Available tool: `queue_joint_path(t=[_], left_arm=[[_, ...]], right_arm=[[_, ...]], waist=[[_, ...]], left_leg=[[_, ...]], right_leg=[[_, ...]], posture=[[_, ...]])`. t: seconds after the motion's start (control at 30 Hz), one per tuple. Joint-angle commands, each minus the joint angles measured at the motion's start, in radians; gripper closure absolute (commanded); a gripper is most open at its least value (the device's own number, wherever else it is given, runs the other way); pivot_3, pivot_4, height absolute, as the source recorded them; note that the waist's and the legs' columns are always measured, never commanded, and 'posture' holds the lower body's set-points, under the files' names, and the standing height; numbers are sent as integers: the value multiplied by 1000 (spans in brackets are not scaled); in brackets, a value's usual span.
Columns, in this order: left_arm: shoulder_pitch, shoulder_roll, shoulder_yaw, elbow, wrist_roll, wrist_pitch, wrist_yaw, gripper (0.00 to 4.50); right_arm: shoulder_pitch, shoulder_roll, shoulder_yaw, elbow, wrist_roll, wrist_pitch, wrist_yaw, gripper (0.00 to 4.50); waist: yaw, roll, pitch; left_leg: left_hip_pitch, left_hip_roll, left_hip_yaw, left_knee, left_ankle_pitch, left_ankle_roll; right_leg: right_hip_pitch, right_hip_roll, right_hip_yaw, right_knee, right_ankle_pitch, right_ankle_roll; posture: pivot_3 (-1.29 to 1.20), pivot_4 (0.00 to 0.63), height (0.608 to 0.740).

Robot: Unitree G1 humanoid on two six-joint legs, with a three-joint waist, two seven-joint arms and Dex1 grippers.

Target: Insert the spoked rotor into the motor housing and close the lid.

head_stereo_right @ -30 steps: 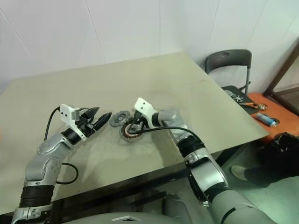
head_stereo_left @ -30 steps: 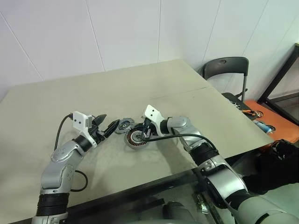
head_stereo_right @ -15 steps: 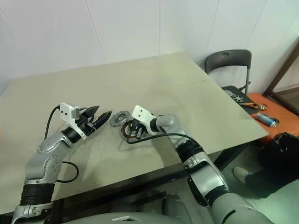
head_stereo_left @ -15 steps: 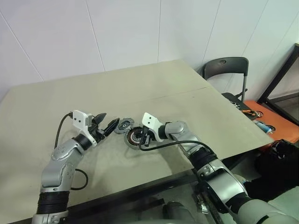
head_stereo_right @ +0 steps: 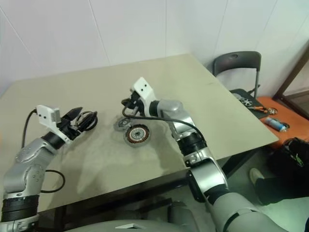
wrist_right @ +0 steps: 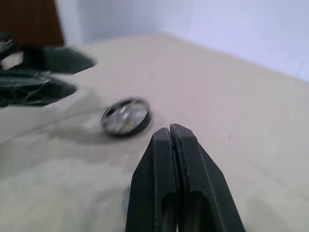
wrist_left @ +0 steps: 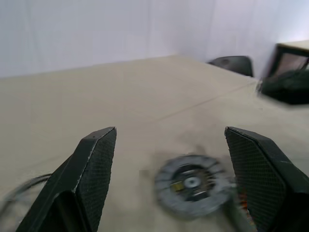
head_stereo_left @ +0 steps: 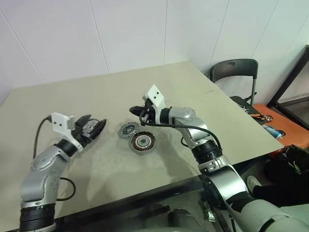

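The lid, a flat grey notched wheel, lies on the table (head_stereo_left: 203, 116). The motor housing (head_stereo_left: 141, 142), with its coppery winding ring facing up, sits right beside it on the near side. My right gripper (head_stereo_left: 135, 110) hangs shut and empty above and just behind the two parts. In the right wrist view its fingers (wrist_right: 170, 140) are pressed together over the lid (wrist_right: 126, 116). My left gripper (head_stereo_left: 91, 126) stands open well to the left of the lid. The left wrist view shows the lid (wrist_left: 193, 183) ahead of the spread fingers (wrist_left: 94, 164). The black-rimmed spoked rotor lies on the table by my left gripper.
A dark chair (head_stereo_left: 232, 70) stands past the table's right edge. Beside it, an orange surface (head_stereo_left: 282, 126) holds small tools. The beige tabletop stretches bare behind the parts. A white wall rises behind the table.
My right gripper has lifted off the motor housing and swung up toward the far side, leaving it uncovered. My left gripper has drawn back leftward from the lid. Both parts stay put.
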Motion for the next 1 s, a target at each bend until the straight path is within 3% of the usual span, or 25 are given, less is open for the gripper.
queue_joint_path(t=[0.03,0.13,0.3,0.5,0.63,0.87,1.0], left_arm=[[-15,65,59,65,41,-75,-34,681],[-25,121,80,137,60,-123,-80,681],[-118,236,139,434,115,-228,-89,681],[-159,253,161,538,27,-168,-232,681],[-195,258,161,668,36,-177,-255,45],[-248,262,92,906,124,-215,-268,45],[-260,240,56,931,142,-220,-304,45]], right_arm=[[1,-9,41,31,-65,-57,-55,4452],[6,-10,47,61,-84,-74,-91,4452],[-1,4,18,75,-71,-78,-130,4452],[20,10,34,47,-76,-78,-137,4452],[27,5,34,42,-78,-78,-138,4500],[35,7,38,39,-80,-77,-147,4500],[45,6,45,33,-85,-78,-147,4500]], waist=[[0,0,0],[-1,0,0],[-2,0,0],[-7,-1,0],[-7,-2,-1],[-8,-2,-1],[-8,-3,-2]], left_leg=[[0,0,0,0,0,0],[0,0,0,-1,0,0],[0,0,0,-6,1,-1],[1,0,1,-10,2,-3],[-1,0,4,-10,2,-4],[-1,0,4,-10,2,-3],[-1,0,4,-10,2,-3]], right_leg=[[0,0,0,0,0,0],[0,0,0,-1,0,0],[-2,0,0,-1,-1,-1],[-4,-1,-1,-1,-1,-3],[-7,-2,-1,-1,-1,-3],[-8,-2,-1,0,-1,-3],[-8,-2,-1,0,-1,-3]], posture=[[0,0,740],[0,0,740],[0,0,740],[0,0,740],[0,0,740],[0,0,740],[0,0,740]])
